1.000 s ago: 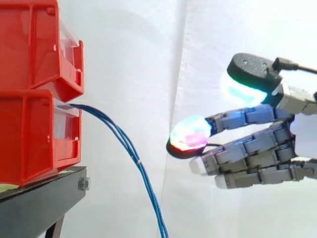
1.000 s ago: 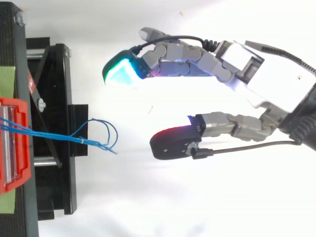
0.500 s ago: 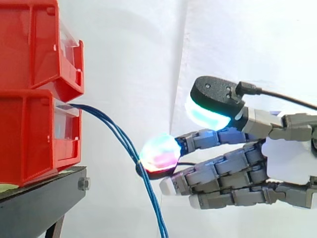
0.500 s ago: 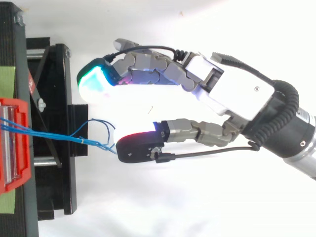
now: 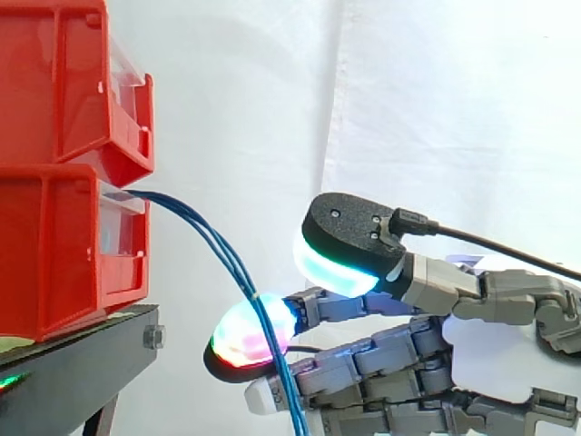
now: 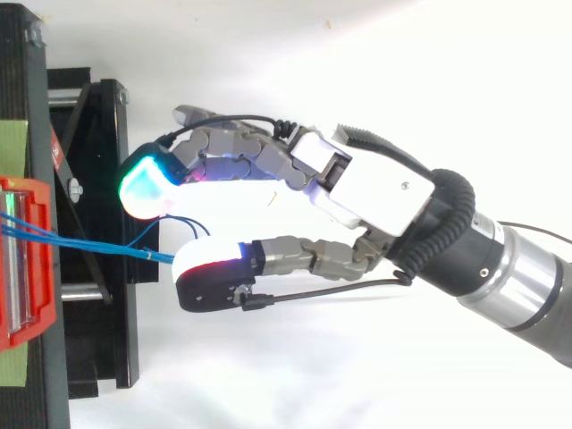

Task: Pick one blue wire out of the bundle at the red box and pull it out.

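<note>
Several thin blue wires (image 5: 218, 250) leave the front of the lower red bin (image 5: 54, 245) and droop down to the right. From above, the same wires (image 6: 89, 246) run right from the bin (image 6: 27, 268) and end in small loops by the hand. My hand (image 6: 375, 192) reaches in from the right, open, with its fingers fairly straight. The wire ends lie in the gap between its spread fingers, close to the red-white glowing fingertip (image 6: 201, 268). In the side view the wires cross in front of a multicoloured fingertip (image 5: 245, 331) of the hand (image 5: 490, 354).
A second red bin (image 5: 64, 82) is stacked on the lower one. Both rest on a black stand (image 5: 73, 372) whose frame (image 6: 98, 179) juts right beneath the wires. A white curtain hangs behind.
The hand has moved left and downward toward the bins. Its fingertips have reached the hanging wires, which were well apart from it a second ago. The wires hang much as before.
</note>
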Motion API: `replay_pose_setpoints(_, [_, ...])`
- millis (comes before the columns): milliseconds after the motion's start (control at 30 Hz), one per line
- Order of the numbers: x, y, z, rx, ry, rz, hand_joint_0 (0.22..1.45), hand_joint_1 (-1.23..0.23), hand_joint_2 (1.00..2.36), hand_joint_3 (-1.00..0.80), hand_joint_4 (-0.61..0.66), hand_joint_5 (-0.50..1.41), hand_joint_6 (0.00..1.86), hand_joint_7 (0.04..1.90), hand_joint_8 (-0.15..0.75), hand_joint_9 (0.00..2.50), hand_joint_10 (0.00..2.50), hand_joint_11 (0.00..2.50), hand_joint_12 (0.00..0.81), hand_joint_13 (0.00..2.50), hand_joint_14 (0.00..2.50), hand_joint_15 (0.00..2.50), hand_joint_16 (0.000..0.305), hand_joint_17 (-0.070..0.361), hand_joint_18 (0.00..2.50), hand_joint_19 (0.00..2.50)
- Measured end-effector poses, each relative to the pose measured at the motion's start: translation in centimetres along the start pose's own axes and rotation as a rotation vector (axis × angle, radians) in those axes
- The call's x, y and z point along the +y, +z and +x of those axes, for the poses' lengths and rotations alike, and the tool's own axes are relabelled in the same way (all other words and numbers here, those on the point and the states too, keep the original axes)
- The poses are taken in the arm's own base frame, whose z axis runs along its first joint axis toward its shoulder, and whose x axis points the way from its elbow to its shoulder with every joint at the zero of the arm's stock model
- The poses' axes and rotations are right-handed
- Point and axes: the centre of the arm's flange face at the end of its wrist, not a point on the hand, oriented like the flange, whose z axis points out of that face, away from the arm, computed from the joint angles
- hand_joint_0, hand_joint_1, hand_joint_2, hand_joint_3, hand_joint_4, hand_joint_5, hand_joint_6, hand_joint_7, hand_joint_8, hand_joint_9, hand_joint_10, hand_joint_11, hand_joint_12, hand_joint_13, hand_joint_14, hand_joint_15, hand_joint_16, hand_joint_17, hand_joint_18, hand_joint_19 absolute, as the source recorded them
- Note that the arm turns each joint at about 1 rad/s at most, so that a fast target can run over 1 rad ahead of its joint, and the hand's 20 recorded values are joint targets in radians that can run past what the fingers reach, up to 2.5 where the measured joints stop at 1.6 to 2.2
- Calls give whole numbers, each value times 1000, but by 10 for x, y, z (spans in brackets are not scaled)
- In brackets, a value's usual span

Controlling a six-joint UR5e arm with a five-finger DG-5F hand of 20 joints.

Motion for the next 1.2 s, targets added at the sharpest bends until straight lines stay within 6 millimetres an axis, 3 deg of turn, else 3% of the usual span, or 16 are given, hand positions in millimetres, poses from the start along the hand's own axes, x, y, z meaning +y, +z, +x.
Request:
replay_pose_setpoints(433, [-1, -1, 6, 9, 6, 2, 547, -671, 1000, -493, 307, -99, 502, 1089, 283, 614, 8, 220, 358, 208, 5, 115, 60, 136, 0, 236])
replay_pose_setpoints(1200, [12, -1, 20, 19, -80, -16, 546, -663, 1000, -493, 315, -98, 502, 1062, 283, 632, 8, 226, 358, 224, 4, 119, 60, 135, 25, 248])
